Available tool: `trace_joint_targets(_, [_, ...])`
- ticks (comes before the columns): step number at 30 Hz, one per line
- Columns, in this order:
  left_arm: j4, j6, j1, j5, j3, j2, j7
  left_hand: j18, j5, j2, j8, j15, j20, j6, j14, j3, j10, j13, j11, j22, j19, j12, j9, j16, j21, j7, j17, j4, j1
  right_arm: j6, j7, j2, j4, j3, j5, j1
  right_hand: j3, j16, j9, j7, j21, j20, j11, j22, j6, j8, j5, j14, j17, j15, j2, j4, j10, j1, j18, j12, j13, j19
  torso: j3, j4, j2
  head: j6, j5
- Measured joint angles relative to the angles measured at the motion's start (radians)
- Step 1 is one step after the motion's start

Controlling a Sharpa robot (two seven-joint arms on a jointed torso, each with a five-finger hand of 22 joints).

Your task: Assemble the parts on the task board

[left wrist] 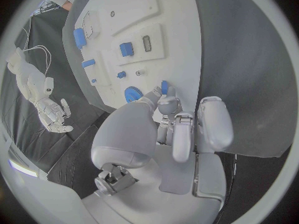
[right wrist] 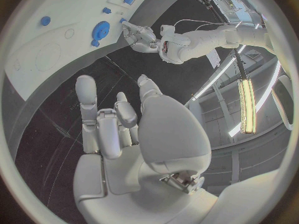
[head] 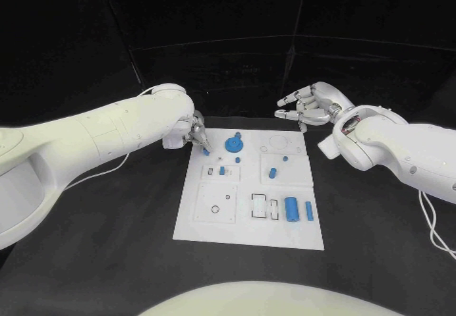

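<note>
Small blue part [head: 206, 151] upright in left hand [head: 195, 129]

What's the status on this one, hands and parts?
Left hand pinching a small blue part at the task board far-left corner. Right hand open, off the board's far edge. Blue gear close beside the pinch.

White task board [head: 249, 217] — blue parts [head: 292, 209] scattered flat.

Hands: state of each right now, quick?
Left hand: pinching a small blue part at the task board's far left corner.
Right hand: open, holding nothing, fingers apart beyond the board's far edge.
</note>
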Motion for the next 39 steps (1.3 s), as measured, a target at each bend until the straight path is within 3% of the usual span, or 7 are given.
trace_joint_targets(2, [0.005,-0.004,-0.001,0.002,0.000,-0.006,0.004,0.000,0.000,-0.013,0.015,0.000,0.000,0.000,0.000,0.024,0.000,0.000,0.000,0.003,0.000,0.000,0.002,0.000,0.004,0.000,0.000,0.020,-0.026,0.000,0.000,0.000,0.000,0.000,0.000,0.000,0.000,0.000,0.000,0.000,0.000,0.000,0.000,0.000,0.000,0.000,0.003,0.000,0.000,0.000,0.000,0.000,0.000,0.000,0.000,0.000,0.000,0.000,0.0000,0.0002,0.000,0.000,0.000])
trace_joint_targets(4, [0.013,-0.012,-0.001,0.004,0.000,-0.014,0.009,0.000,0.000,-0.037,0.026,0.000,0.000,-0.002,0.000,0.112,0.005,0.000,0.002,0.007,0.000,0.000,0.008,0.000,0.006,0.002,0.000,-0.019,-0.068,0.000,0.000,0.000,0.000,0.000,0.000,0.000,0.000,0.000,0.000,0.000,0.000,0.000,0.000,0.000,0.000,0.000,0.005,0.000,0.000,0.000,0.000,0.000,0.000,0.000,0.000,0.000,0.000,0.000,0.0000,0.0008,0.000,-0.001,0.002])
trace_joint_targets(7, [0.037,-0.031,-0.001,0.008,0.000,-0.034,0.019,0.000,0.000,-0.059,0.041,0.000,0.000,-0.002,0.000,0.158,0.014,0.003,-0.003,0.012,0.000,0.000,0.015,0.000,0.010,0.002,0.000,-0.024,-0.097,0.000,0.000,-0.001,0.000,0.000,0.000,0.000,0.000,0.000,0.000,0.000,0.000,0.000,0.000,-0.001,0.000,0.000,0.005,0.000,0.000,0.000,0.000,0.000,0.000,0.000,0.000,0.000,0.000,0.000,0.0000,0.0019,0.000,-0.001,0.007])
trace_joint_targets(17, [0.186,-0.126,-0.001,0.042,0.000,-0.138,0.046,0.000,-0.001,-0.089,0.067,0.000,0.000,-0.002,0.000,0.247,0.026,0.005,-0.001,0.022,0.000,0.005,0.027,0.000,0.016,0.002,0.000,-0.040,-0.140,0.000,0.000,-0.006,0.000,0.000,0.000,0.000,-0.001,0.000,0.000,0.000,0.000,0.000,0.000,-0.001,0.000,0.000,0.005,0.000,0.000,0.000,0.002,0.001,0.000,-0.002,0.000,0.000,0.001,0.000,0.0000,0.0035,-0.001,-0.002,0.012])
trace_joint_targets(24, [0.296,-0.191,-0.002,0.059,0.000,-0.202,0.058,0.000,0.004,-0.098,0.079,0.000,0.000,-0.002,0.000,0.263,0.029,0.005,-0.004,0.024,0.000,0.005,0.030,0.000,0.016,0.002,0.000,-0.041,-0.150,0.000,0.000,-0.008,0.000,0.000,0.000,0.000,-0.004,-0.004,0.000,0.000,0.000,0.000,0.000,-0.002,0.000,0.000,0.005,0.000,0.000,0.000,0.007,0.004,0.000,-0.007,0.000,0.000,0.001,0.000,-0.0012,0.0034,-0.001,-0.003,0.018])
trace_joint_targets(31, [0.380,-0.261,-0.019,0.061,-0.001,-0.251,0.076,0.000,0.008,-0.108,0.083,0.000,0.000,-0.004,0.000,0.288,0.031,0.005,-0.006,0.029,0.000,0.005,0.035,0.000,0.020,0.004,0.000,-0.057,-0.160,0.000,0.000,-0.010,-0.001,0.000,0.000,0.000,-0.006,-0.004,0.000,0.000,0.000,0.000,0.000,-0.003,0.000,0.000,0.005,0.000,0.000,0.000,0.007,0.006,0.000,-0.007,0.000,0.000,0.001,0.000,-0.0012,0.0026,0.000,-0.007,0.022])
trace_joint_targets(39, [0.433,-0.325,-0.051,0.035,-0.002,-0.275,0.102,0.000,0.008,-0.115,0.087,0.000,0.000,-0.004,0.000,0.292,0.031,0.004,-0.006,0.033,0.000,0.005,0.035,0.000,0.024,0.004,0.000,-0.061,-0.166,0.000,-0.001,-0.010,-0.002,0.000,0.000,0.000,-0.010,-0.004,0.000,0.000,0.000,0.000,0.000,-0.003,0.000,0.000,0.005,0.000,0.000,0.000,0.012,0.010,0.000,-0.012,0.000,0.000,0.001,0.000,-0.0012,0.0010,0.000,-0.009,0.025])
